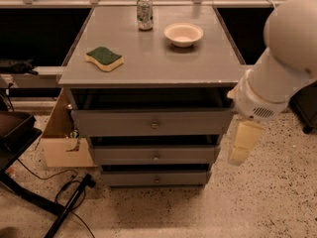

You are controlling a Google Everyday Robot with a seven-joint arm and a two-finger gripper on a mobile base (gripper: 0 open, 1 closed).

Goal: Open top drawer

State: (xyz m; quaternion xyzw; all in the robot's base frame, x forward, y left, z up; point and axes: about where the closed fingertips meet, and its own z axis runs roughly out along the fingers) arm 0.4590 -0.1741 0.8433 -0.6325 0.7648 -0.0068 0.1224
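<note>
The grey cabinet (148, 63) stands in the middle with three drawers. The top drawer (119, 123) is the widest, with a small round metal knob (155, 125) at its centre and a dark gap above its front. My white arm (282, 63) reaches in from the right. My gripper (242, 144) is pale yellow, hangs down beside the cabinet's right edge at the height of the middle drawer (124, 155), and holds nothing that I can see. It is right of the knob and apart from it.
On the cabinet top lie a green and yellow sponge (104, 58), a drink can (144, 13) and a pale bowl (183, 34). A cardboard box (59, 143) stands at the cabinet's left. A black stand (20, 148) and cables (69, 197) are on the floor at left.
</note>
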